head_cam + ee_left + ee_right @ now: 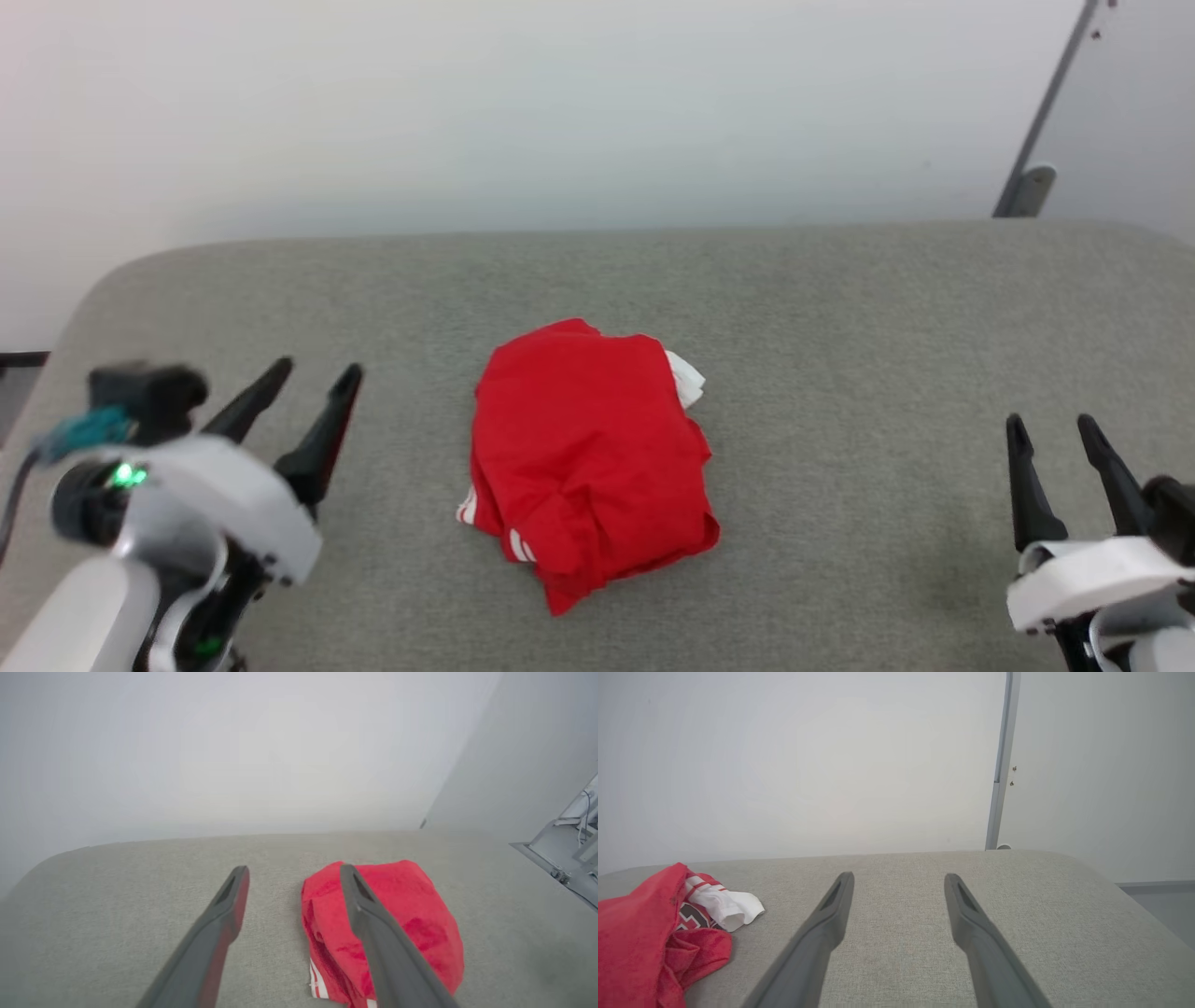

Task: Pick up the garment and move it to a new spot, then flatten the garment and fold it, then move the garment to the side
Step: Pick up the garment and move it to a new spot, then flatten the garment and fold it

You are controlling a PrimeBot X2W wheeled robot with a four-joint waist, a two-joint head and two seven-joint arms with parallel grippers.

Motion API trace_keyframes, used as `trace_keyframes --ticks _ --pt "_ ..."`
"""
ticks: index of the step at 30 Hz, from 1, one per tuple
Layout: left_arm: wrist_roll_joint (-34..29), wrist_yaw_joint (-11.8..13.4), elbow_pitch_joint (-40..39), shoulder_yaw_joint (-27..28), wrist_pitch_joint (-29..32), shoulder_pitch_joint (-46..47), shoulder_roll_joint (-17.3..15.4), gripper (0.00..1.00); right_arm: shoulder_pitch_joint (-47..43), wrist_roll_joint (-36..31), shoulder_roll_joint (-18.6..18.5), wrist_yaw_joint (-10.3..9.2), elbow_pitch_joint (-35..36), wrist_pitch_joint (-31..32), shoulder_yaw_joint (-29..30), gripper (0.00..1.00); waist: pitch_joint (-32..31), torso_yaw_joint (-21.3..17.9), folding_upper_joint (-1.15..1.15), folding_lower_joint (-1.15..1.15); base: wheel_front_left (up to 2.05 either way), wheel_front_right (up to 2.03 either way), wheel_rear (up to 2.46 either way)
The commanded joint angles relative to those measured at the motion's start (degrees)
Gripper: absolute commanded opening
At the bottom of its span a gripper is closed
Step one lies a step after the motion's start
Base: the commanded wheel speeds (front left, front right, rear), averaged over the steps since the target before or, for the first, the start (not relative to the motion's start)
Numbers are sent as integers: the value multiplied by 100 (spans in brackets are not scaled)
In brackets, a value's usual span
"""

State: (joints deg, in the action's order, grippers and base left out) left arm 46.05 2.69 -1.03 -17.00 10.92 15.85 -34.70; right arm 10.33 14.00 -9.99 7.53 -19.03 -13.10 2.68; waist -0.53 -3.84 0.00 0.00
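The garment (588, 457) lies folded into a rough red bundle in the middle of the grey padded surface (840, 308), a white sleeve poking out at its far right and red-and-white stripes at its near left. My left gripper (316, 375) hovers open to its left, apart from it, nothing between the fingers. In the left wrist view the garment (420, 914) lies beyond the right finger of the open left gripper (293, 873). My right gripper (1053, 427) is open at the far right, well away. In the right wrist view the right gripper (899, 877) is empty and the garment (640, 933) lies at the left edge.
A pale wall rises behind the grey surface. A grey metal post (1036, 140) leans at the upper right, also seen as a post (1001, 760) in the right wrist view. The surface has rounded far corners and bare room on both sides of the bundle.
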Motion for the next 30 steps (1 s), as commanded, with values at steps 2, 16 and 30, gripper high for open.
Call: trace_keyframes --ticks 2,16,30 --pt "-29 -43 7 91 -266 -233 -6 100 -127 41 -17 -8 -12 -21 38 100 -121 149 0 0 0 0 0" --pt "53 -181 164 854 -1861 -1562 -127 100 -463 38 62 -8 -6 -63 209 100 -337 469 0 0 0 0 0" --pt "186 -168 189 1002 -2112 -1852 -92 100 -524 77 68 -8 63 -24 152 100 -315 607 0 0 0 0 0"
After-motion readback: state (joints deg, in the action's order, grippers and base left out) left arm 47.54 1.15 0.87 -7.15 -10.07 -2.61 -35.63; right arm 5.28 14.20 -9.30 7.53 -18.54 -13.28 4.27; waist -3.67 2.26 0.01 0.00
